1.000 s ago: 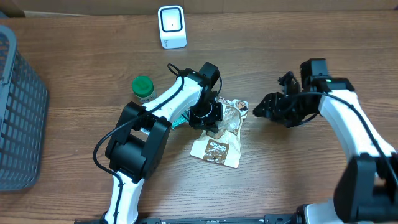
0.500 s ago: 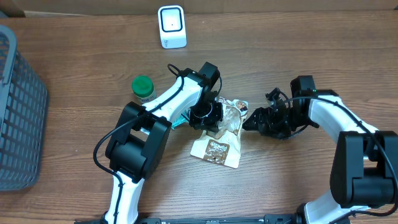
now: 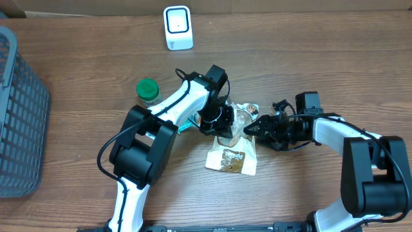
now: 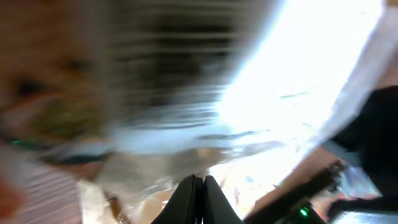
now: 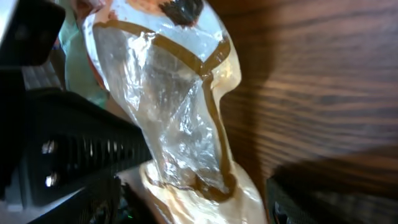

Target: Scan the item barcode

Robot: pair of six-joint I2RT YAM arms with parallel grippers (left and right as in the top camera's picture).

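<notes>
Here, left tool [image 3: 224, 133] clenched on snack pouch [image 3: 233, 158], right tool [image 3: 253, 129] spread open near it.

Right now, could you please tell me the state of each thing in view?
snack pouch: top end pinched and raised.
left gripper: jaws shut on the snack pouch.
right gripper: jaws open, close beside the snack pouch.
bottle: upright, green cap on.
scanner: standing, away from the snack pouch.

Pouch [image 3: 233, 158] tan, brown label, clear window; bottle cap [image 3: 147, 87] green; scanner [image 3: 177, 27] white; basket [image 3: 19, 116] grey lattice; table [image 3: 309, 64] brown woodgrain
</notes>
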